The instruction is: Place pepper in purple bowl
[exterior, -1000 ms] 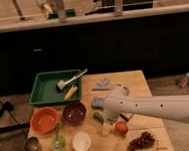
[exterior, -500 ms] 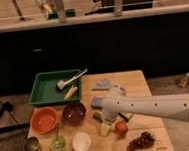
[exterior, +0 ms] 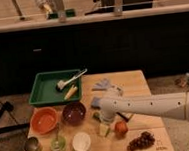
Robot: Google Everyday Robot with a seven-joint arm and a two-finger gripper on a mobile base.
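Note:
The purple bowl (exterior: 74, 112) stands on the wooden table (exterior: 134, 83), left of centre, and I see nothing in it. My gripper (exterior: 98, 113) is at the end of the white arm (exterior: 151, 106), which reaches in from the right. It is low over the table, just right of the bowl. A short green piece, apparently the pepper (exterior: 96, 117), shows under the gripper; the rest of it is hidden by the arm.
An orange bowl (exterior: 43, 120) sits left of the purple one. A small white bowl (exterior: 81, 141), a metal cup (exterior: 33, 144), a red-orange fruit (exterior: 121, 128) and grapes (exterior: 142, 141) lie along the front. A green tray (exterior: 45, 92) with utensils is at the back left.
The arm's end has edged slightly left and down toward the purple bowl. Nothing else has moved.

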